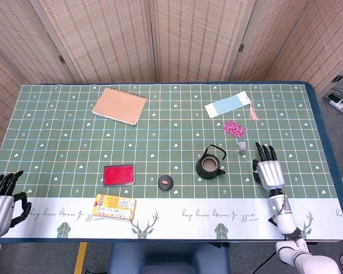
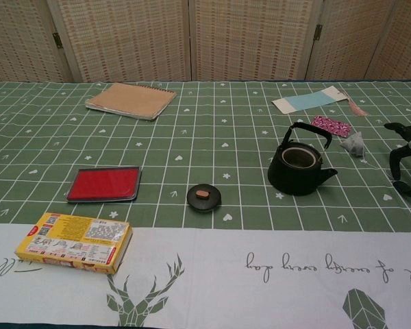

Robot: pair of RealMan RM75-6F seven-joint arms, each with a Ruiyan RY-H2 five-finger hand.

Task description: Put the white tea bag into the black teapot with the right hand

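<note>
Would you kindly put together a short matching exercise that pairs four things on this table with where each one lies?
Things:
1. white tea bag
2. black teapot
3. teapot lid
4. right hand

Places:
A. on the table's right side, fingers spread, holding nothing
B. between the red case and the teapot
C. just below the pink patterned pouch
D. lidless, between the lid and the right hand

Pairs: 1-C, 2-D, 3-B, 4-A
</note>
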